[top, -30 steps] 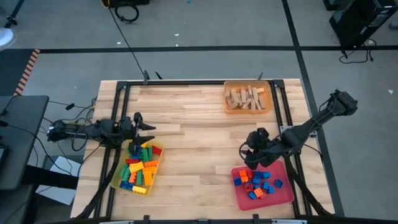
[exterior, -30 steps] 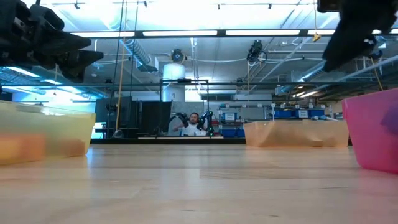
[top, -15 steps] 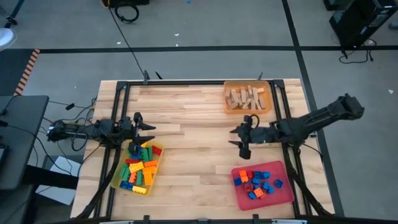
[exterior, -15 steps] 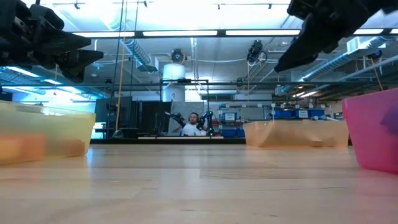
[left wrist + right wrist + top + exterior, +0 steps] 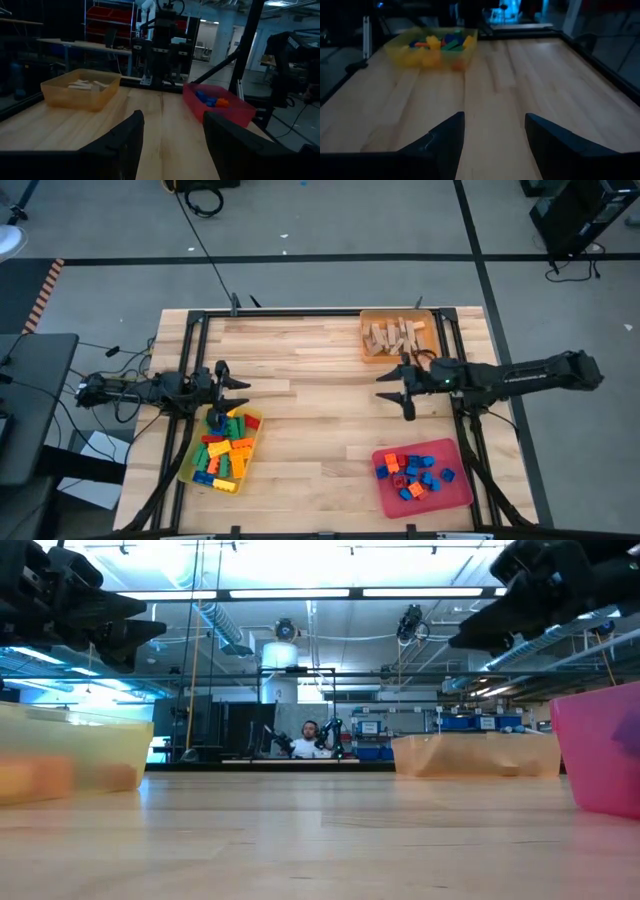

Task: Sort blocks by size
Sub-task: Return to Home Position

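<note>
The blocks lie sorted in three trays. Mixed coloured plastic blocks fill the yellow tray [image 5: 225, 448] at the near left. Tan wooden blocks lie in the orange tray [image 5: 398, 336] at the far right. Small blue, orange and red blocks lie in the red tray [image 5: 422, 478] at the near right. My left gripper [image 5: 236, 389] hangs open and empty over the yellow tray's far end. My right gripper [image 5: 392, 388] is open and empty above bare table between the orange and red trays, pointing toward the table's left; its wrist view faces the yellow tray [image 5: 432, 47].
A black metal frame [image 5: 300, 315] runs along the table's far edge and down both sides. The middle of the wooden table top [image 5: 320, 410] is bare. In the low view, a person sits at a desk [image 5: 310, 745] far behind the table.
My right gripper has swung from above the red tray's far left corner toward the table's far edge. It has tipped up from pointing steeply down to nearly level and has rolled about its axis. Its arm now stretches straight in from the right. It stays open and empty.
</note>
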Motion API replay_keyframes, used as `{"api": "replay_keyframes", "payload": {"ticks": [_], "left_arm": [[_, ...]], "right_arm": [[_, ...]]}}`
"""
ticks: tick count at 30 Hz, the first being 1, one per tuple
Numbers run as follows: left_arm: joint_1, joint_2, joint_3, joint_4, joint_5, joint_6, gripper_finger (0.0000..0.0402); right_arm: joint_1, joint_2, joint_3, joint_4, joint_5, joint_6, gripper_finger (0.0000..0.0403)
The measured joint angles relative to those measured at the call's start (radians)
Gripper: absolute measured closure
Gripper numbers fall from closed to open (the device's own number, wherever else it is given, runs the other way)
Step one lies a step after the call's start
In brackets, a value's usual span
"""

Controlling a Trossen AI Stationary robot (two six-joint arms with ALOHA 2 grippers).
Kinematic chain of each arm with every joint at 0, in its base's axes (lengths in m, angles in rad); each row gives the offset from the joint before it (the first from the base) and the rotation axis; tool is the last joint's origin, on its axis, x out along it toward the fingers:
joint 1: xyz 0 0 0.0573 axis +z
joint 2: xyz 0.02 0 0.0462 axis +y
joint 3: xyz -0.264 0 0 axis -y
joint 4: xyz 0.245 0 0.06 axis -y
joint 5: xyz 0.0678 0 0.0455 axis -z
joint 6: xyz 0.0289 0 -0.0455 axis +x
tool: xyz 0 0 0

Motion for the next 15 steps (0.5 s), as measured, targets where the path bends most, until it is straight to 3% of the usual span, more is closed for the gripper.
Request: {"api": "replay_keyframes", "payload": {"ticks": [7,15], "left_arm": [[0.000,0.000,0.000,0.000,0.000,0.000,0.0190],[0.000,0.000,0.000,0.000,0.001,0.000,0.0190]], "right_arm": [[-0.021,-0.207,-0.158,0.040,-0.001,0.062,0.0178],[-0.021,-0.426,-0.338,0.218,0.002,0.094,0.0179]]}}
